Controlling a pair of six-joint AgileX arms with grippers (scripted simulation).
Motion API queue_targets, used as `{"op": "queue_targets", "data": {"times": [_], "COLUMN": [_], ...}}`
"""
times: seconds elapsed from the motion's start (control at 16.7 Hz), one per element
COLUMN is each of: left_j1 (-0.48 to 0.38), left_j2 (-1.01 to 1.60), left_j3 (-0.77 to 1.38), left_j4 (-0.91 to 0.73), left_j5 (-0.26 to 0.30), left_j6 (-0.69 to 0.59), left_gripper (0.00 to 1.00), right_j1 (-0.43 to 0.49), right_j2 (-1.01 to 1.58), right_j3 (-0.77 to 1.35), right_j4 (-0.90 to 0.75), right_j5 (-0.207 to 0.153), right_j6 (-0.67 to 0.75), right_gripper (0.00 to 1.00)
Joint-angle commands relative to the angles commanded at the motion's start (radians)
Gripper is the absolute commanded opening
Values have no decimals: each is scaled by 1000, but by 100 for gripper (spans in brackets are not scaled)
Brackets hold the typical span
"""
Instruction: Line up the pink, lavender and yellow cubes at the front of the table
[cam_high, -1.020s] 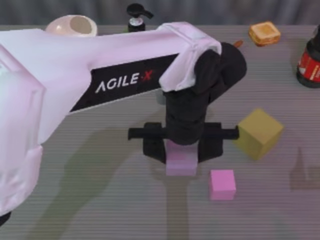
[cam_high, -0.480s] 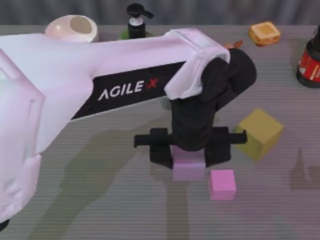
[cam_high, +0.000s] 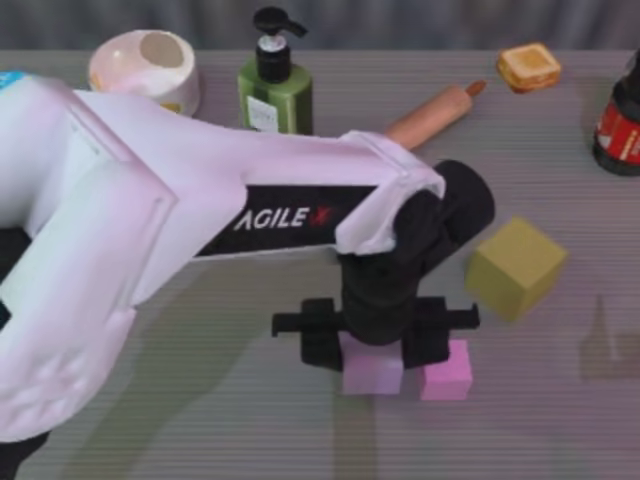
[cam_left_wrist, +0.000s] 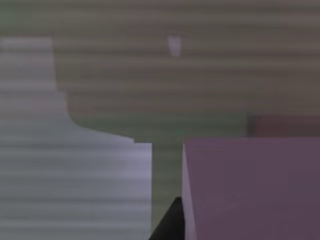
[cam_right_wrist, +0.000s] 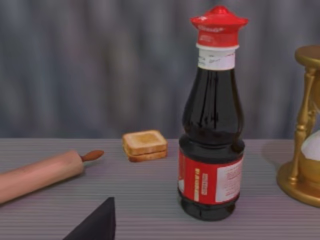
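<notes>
Top view, left gripper (cam_high: 373, 352): low over the front-centre of the table (cam_high: 200, 420), closed on the lavender cube (cam_high: 372, 370), whose visible front half shows below the black fingers.
Top view, pink cube (cam_high: 447, 372): on the table just to the right of the lavender cube, apparently touching it or nearly so.
Top view, yellow cube (cam_high: 515, 266): alone, farther back and to the right, turned at an angle, not yet in the row.
Top view, back row: a bowl (cam_high: 147, 62), a green pump bottle (cam_high: 274, 82), a rolling pin (cam_high: 432, 115), a toast block (cam_high: 530, 66) and a sauce bottle (cam_high: 619, 125) at the right edge.
Top view, risk: the gripper's right finger sits close over the pink cube, so opening wide or drifting right would likely shove that cube out of line.
Top view, hidden: the fingertips and the cube's rear half lie under the wrist, and the right arm is not seen.
Left wrist view, lavender cube (cam_left_wrist: 250, 190): fills the near corner, with a sliver of the pink cube (cam_left_wrist: 282, 126) behind it and shadow on the table.
Left wrist view, hard to tell: whether the cube rests on the table or hangs just above it; releasing while raised could let it tip or shift.
Right wrist view, scene: sauce bottle (cam_right_wrist: 212, 120), toast block (cam_right_wrist: 145, 145), rolling pin (cam_right_wrist: 40, 175) and a gold hourglass (cam_right_wrist: 305, 125) cut off at the edge.
Right wrist view, right gripper: only one dark tip shows, so its opening cannot be told; it is parked away from the cubes.
</notes>
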Motion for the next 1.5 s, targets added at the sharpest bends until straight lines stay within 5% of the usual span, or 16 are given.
{"op": "queue_targets", "data": {"times": [0.24, 1.02, 1.5], "left_j1": [0, 0, 0], "left_j2": [3, 3, 3], "left_j3": [-6, -6, -6], "left_j4": [9, 9, 9], "left_j5": [-1, -1, -1], "left_j6": [0, 0, 0], "left_gripper": [0, 98, 100], "right_j1": [0, 0, 0], "right_j2": [0, 0, 0], "right_j3": [0, 0, 0], "right_j4": [0, 0, 0], "right_j5": [0, 0, 0], "right_j6": [0, 0, 0], "right_gripper": [100, 100, 100]}}
